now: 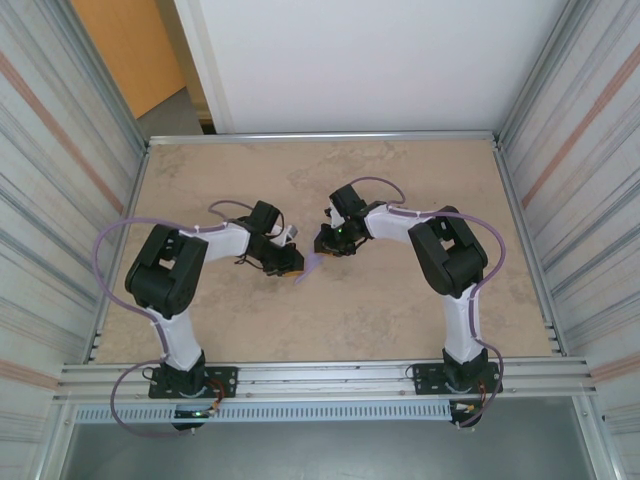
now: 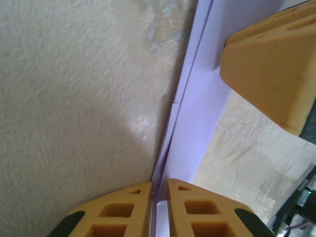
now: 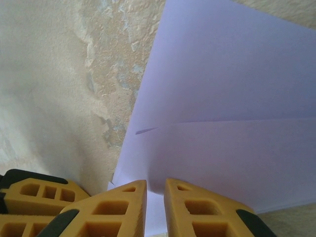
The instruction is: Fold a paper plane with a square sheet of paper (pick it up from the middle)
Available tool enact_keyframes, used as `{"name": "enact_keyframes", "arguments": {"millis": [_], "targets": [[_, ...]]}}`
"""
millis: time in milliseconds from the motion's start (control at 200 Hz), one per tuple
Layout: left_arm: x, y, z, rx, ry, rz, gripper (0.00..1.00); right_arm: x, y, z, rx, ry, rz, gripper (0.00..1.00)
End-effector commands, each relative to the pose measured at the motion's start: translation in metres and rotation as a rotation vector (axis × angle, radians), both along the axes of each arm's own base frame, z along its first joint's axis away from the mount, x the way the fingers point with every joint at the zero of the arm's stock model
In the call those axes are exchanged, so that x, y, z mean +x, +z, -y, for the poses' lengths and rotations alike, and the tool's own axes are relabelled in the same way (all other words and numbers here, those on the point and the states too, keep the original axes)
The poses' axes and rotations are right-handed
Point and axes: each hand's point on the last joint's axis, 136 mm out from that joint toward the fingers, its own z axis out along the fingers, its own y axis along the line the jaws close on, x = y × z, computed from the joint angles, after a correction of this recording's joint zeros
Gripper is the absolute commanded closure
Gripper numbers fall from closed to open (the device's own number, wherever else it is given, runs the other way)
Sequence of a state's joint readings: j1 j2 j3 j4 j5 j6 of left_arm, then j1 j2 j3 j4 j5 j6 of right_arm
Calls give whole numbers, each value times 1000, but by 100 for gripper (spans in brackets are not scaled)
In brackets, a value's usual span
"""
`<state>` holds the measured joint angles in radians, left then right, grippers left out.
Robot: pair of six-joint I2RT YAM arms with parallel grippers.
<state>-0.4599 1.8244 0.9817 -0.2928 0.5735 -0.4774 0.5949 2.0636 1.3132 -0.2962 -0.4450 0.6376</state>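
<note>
The square sheet of paper [image 1: 312, 266], pale lilac and folded into layers, lies between my two grippers at the middle of the table. My left gripper [image 1: 300, 265] is slightly open around its edge; in the left wrist view the paper [image 2: 202, 118] runs edge-on up from the slightly open left gripper [image 2: 159, 190], with a yellow finger [image 2: 271, 69] of the right gripper against it. My right gripper [image 1: 320, 254] is closing on the paper's lower edge. In the right wrist view the sheet [image 3: 222, 98] spreads flat with a crease across it above the right gripper [image 3: 155, 187], and the left gripper's fingers [image 3: 34, 195] sit beside it.
The beige stone-patterned tabletop [image 1: 400, 180] lies just under the paper. Corrugated walls close in the left and right sides, and a metal rail [image 1: 330, 375] runs along the near edge by the arm bases.
</note>
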Motion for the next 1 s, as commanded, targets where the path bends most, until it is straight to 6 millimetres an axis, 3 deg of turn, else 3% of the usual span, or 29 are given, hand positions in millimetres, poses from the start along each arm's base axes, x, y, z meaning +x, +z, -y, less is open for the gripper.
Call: {"name": "enact_keyframes", "arguments": {"millis": [0, 125, 246, 536, 997], "targets": [[12, 28, -3, 27, 34, 104, 81, -33, -66, 47, -240, 9, -138, 81], [18, 48, -2, 8, 41, 160, 80, -35, -70, 52, -260, 13, -142, 82], [17, 53, 12, -68, 16, 147, 82, -34, -70, 52, -256, 13, -143, 83], [11, 40, 37, -141, -54, 75, 90, -33, -69, 48, -241, 18, -146, 85], [18, 9, 41, -106, -48, 9, 94, -33, -69, 47, -235, 19, -152, 86]]}}
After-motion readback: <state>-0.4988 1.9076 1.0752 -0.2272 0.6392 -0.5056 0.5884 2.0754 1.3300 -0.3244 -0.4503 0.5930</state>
